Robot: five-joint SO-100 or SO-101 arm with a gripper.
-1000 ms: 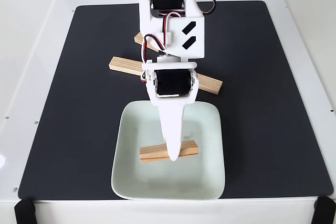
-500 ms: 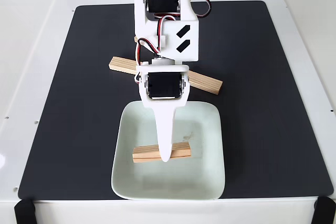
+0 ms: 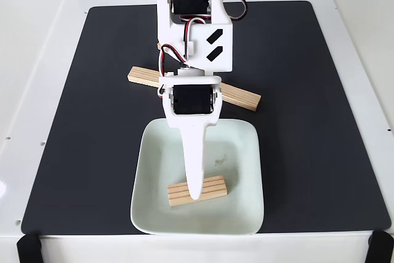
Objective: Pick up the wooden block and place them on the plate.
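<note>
- I see a white counter [image 3: 43, 90] carrying a black mat [image 3: 295, 121] in the fixed view; the arm [image 3: 194, 26] reaches down the middle of it toward the camera.
- The hand [image 3: 194, 194] points at the near part of the plate [image 3: 246, 214], its long white finger lying across the middle of a wooden block [image 3: 212, 188] that rests flat on the plate floor, grooved face up.
- From above the finger hides the second jaw, so I cannot tell how wide the hand is open, but it is not clamped on that block.
- The block sits well inside the plate rim, slightly tilted, with one end showing on each side of the fingertip.
- Behind the hand, past the far rim, a second block [image 3: 144, 77] shows left of the arm and a third block [image 3: 241, 97] shows right of it, both on the mat and partly covered by the arm.
- A sliver of another block [image 3: 162, 46] peeks out further back, beside the upper arm housing.
- My judgement: one block is delivered, the rest remain.
- Risk: if the hand lifts while touching, it could drag the block or flip it toward the rim.
- Risk: the glossy plate may let the block slide under a sideways nudge.
- Risk: retreating low could clip the far rim or sweep the blocks lying under the arm.
</note>
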